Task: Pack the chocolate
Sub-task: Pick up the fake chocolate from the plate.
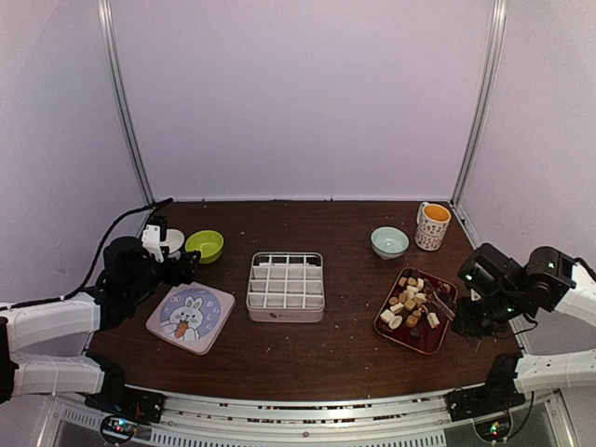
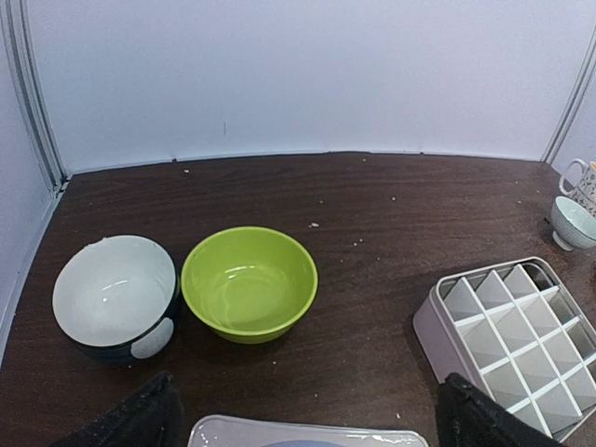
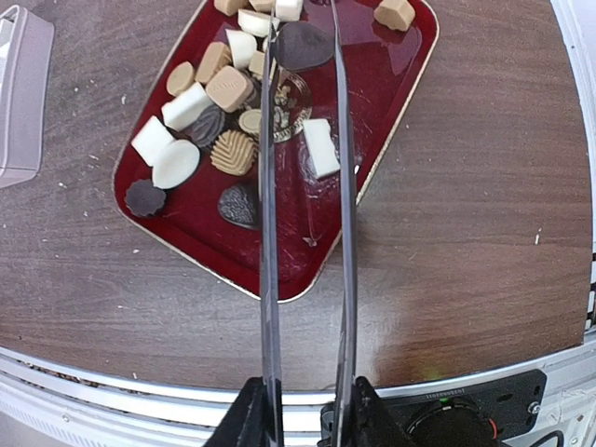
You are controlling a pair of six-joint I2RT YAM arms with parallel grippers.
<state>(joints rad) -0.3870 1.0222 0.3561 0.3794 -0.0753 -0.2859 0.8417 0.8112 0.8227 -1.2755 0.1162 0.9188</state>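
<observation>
No legible text, nos. or brand in any view. Pale grey gridded plastic box (image 1: 303, 310): small dark print on near wall, too small to read. Square pastel lid w/ cartoon rabbit (image 1: 190, 318): drawing only. Tan square chocolate piece (image 3: 229, 88): embossed top, illegible. White patterned mug (image 1: 431, 226): marks illegible.

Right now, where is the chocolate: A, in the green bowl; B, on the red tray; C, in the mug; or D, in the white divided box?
B: the chocolate lies piled on the red tray, while the divided box and green bowl hold nothing.
</observation>
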